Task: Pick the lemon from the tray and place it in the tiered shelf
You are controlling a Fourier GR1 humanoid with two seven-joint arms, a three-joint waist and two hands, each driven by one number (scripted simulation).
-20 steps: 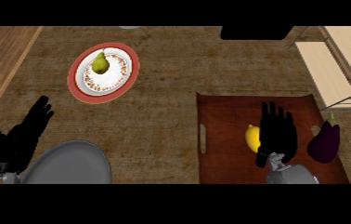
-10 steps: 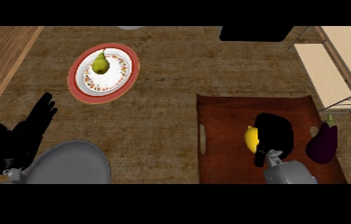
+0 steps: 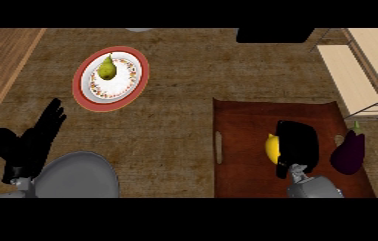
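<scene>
R hand (image 3: pixel 297 146) over the brown tray (image 3: pixel 244 120), lower right of the head view; black fingers curled down beside and partly over the lemon (image 3: pixel 272 147); hand covers the lemon's R side, only its L part shows yellow; fingers look bent round the fruit, hand touching it; cannot tell whether the lemon is clear of the tray floor or resting on it; grey R forearm (image 3: pixel 313 187) comes up from the lower edge just below the hand.

Lemon sits in the tray's middle-right area; eggplant (image 3: pixel 348 151) w/ green stem lies just R of the hand, near the tray's R rim, apart from the lemon w/ the hand between them.

Tiered shelf (image 3: pixel 348 70): pale wood boards at the upper right, beyond the tray's far-right corner; well apart from the lemon.

L hand (image 3: pixel 37 140) at the left edge, fingers straight and pointing up-right, holding nothing, resting over the wood-grain counter (image 3: pixel 184 80); grey L forearm (image 3: pixel 75 175) below it.

Round plate w/ red rim (image 3: pixel 111 78) on the counter, upper left; pear (image 3: pixel 107 69) lies on its upper part, stem pointing away; plate well apart from the tray and both hands.

Dark object (image 3: pixel 273 34) at the top edge, right of centre; cannot tell what it is.
</scene>
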